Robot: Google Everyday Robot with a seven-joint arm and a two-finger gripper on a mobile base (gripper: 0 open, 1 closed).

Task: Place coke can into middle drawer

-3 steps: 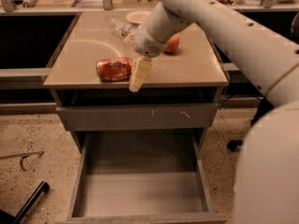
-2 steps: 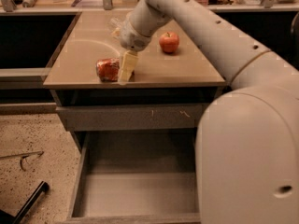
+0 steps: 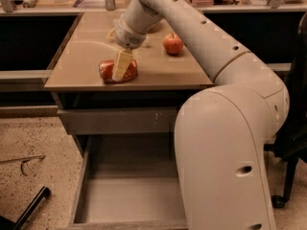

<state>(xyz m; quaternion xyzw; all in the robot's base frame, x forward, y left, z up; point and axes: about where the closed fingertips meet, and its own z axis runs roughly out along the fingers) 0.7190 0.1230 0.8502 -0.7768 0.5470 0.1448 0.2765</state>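
Note:
The coke can (image 3: pixel 109 72) lies on its side near the front edge of the tan cabinet top (image 3: pixel 76 66). It is red-orange with a crinkled, shiny skin. My gripper (image 3: pixel 120 70) reaches down from the long white arm (image 3: pixel 192 37) and sits right at the can, with its pale tip overlapping the can's middle. The middle drawer (image 3: pixel 124 195) stands pulled out below the cabinet top, a grey box with a plain inside and nothing in it.
A red apple (image 3: pixel 172 43) sits on the top to the right of the can. A clear plastic bottle (image 3: pixel 114 31) is partly hidden behind the wrist. A shut grey drawer panel (image 3: pixel 115 120) sits above the open drawer. The arm's white base (image 3: pixel 225 166) covers the drawer's right side.
The gripper has moved left across the cabinet top, from the right of the can to directly over it. The can and apple have not moved.

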